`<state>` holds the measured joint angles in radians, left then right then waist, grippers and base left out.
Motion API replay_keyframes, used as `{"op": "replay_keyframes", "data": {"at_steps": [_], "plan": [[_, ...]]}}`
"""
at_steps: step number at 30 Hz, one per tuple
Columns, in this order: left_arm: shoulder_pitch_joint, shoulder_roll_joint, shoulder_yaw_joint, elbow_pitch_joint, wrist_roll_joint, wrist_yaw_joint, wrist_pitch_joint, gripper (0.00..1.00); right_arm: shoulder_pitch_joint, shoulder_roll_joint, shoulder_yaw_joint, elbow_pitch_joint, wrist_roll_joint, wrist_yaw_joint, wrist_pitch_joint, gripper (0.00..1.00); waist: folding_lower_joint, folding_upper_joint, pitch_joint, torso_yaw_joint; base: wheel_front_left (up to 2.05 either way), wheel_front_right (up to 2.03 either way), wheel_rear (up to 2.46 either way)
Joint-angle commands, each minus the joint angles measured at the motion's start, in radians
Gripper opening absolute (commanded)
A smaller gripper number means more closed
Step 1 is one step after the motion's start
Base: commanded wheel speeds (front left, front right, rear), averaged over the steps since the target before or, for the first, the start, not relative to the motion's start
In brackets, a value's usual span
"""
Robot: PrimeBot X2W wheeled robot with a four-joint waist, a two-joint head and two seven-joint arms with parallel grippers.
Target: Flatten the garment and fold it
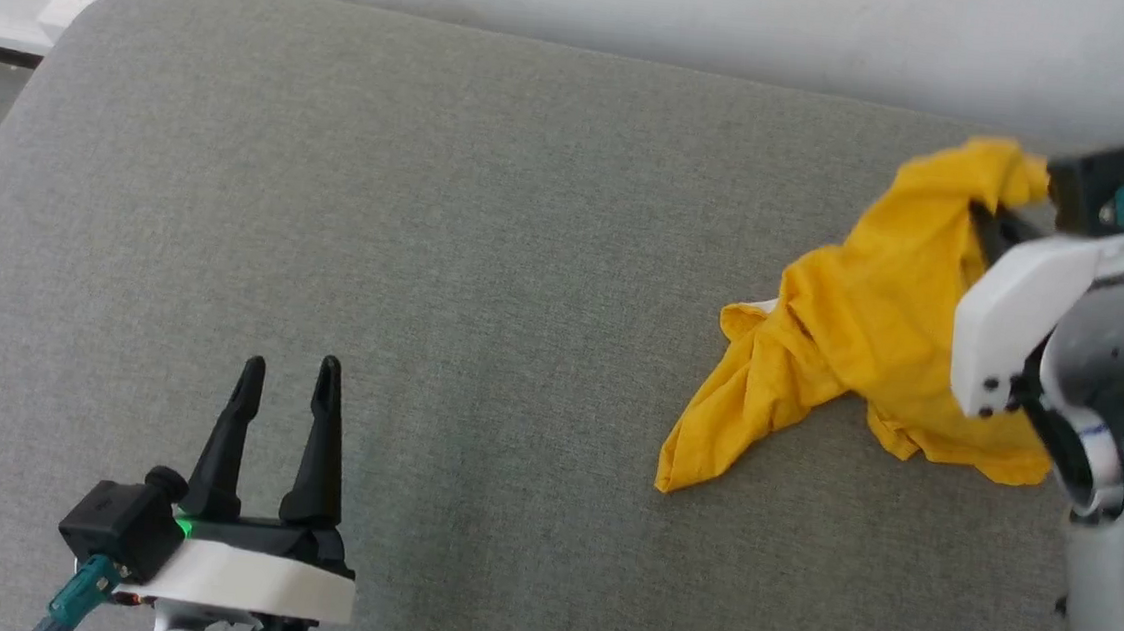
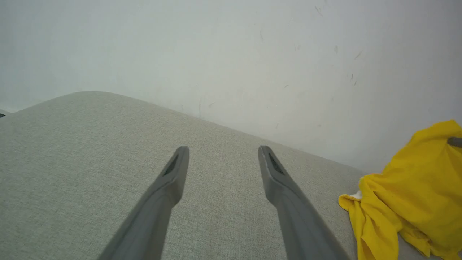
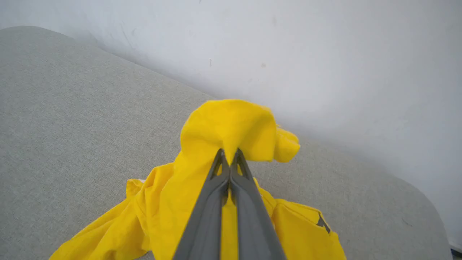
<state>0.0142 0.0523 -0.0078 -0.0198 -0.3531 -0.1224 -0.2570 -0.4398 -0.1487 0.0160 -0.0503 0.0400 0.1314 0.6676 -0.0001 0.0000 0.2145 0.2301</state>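
While the left gripper (image 1: 292,363) sits with dark fingers spread, well apart from the crumpled bright yellow cotton T-shirt (image 1: 862,329) on the grey woven cushion (image 1: 427,245), the right gripper (image 3: 229,153) pinches the shirt's raised far fold. Flattening looks barely begun. The next move, I'd guess, is a drag towards the bare cushion beside the shirt, since the white wall (image 1: 647,1) stands just beyond it.
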Motion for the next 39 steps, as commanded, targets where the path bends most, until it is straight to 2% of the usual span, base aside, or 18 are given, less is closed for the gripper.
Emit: {"op": "replay_keyframes", "data": {"at_steps": [1, 6, 12, 18, 19, 20, 21, 22, 26, 32, 36, 39], "plan": [[0.006, -0.002, -0.003, -0.004, 0.000, -0.005, -0.005, 1.00, -0.054, -0.020, 0.016, -0.014, 0.000, -0.001, -0.004, 0.00, 0.0001, 0.0000, 0.011, -0.003, 0.00, 0.00, 0.00], [-0.024, -0.002, -0.020, -0.009, -0.013, -0.006, -0.005, 1.00, -0.246, -0.074, 0.088, 0.043, -0.023, -0.001, -0.003, 0.00, 0.0001, 0.0000, 0.067, 0.011, 0.00, 0.00, 0.00], [-0.082, -0.002, -0.056, 0.006, -0.040, -0.007, -0.005, 1.00, -0.477, -0.101, 0.115, 0.274, -0.103, -0.001, -0.069, 0.00, 0.0001, 0.0000, 0.152, 0.063, 0.00, 0.00, 0.00], [-0.128, -0.002, -0.083, 0.027, -0.058, -0.008, -0.005, 1.00, -0.577, -0.080, 0.092, 0.470, -0.170, -0.001, -0.102, 0.00, 0.0001, 0.0000, 0.209, 0.111, 0.00, 0.00, 0.00], [-0.137, -0.002, -0.091, 0.031, -0.062, -0.008, -0.005, 1.00, -0.590, -0.076, 0.083, 0.502, -0.186, -0.001, -0.107, 0.03, 0.0001, 0.0000, 0.220, 0.120, 0.00, 0.00, 0.00], [-0.146, -0.002, -0.100, 0.035, -0.065, -0.008, -0.005, 1.00, -0.597, -0.074, 0.076, 0.535, -0.203, -0.001, -0.109, 0.20, 0.0001, 0.0000, 0.229, 0.129, 0.00, 0.00, 0.00], [-0.154, -0.002, -0.108, 0.038, -0.069, -0.008, -0.005, 1.00, -0.604, -0.069, 0.063, 0.565, -0.216, -0.001, -0.109, 0.45, 0.0001, 0.0000, 0.237, 0.135, 0.00, 0.00, 0.00], [-0.162, -0.002, -0.114, 0.041, -0.072, -0.008, -0.005, 1.00, -0.609, -0.064, 0.047, 0.590, -0.229, -0.001, -0.112, 1.00, 0.0001, 0.0000, 0.244, 0.141, 0.00, 0.00, 0.00], [-0.184, -0.002, -0.127, 0.050, -0.081, -0.008, -0.005, 1.00, -0.628, -0.038, 0.011, 0.656, -0.278, -0.001, -0.143, 1.00, 0.0001, 0.0000, 0.259, 0.141, 0.00, 0.00, 0.00], [-0.186, -0.002, -0.118, 0.058, -0.070, -0.008, -0.005, 1.00, -0.649, 0.006, -0.017, 0.701, -0.288, -0.001, -0.209, 1.00, 0.0001, 0.0000, 0.232, 0.099, 0.00, 0.00, 0.00], [-0.170, -0.002, -0.101, 0.056, -0.051, -0.008, -0.005, 1.00, -0.638, 0.029, -0.048, 0.677, -0.266, -0.001, -0.255, 1.00, 0.0001, 0.0000, 0.184, 0.062, 0.00, 0.00, 0.00], [-0.148, -0.002, -0.081, 0.050, -0.035, -0.008, -0.005, 1.00, -0.594, 0.038, -0.059, 0.615, -0.229, -0.001, -0.302, 1.00, 0.0001, 0.0000, 0.137, 0.034, 0.00, 0.00, 0.00]]}}
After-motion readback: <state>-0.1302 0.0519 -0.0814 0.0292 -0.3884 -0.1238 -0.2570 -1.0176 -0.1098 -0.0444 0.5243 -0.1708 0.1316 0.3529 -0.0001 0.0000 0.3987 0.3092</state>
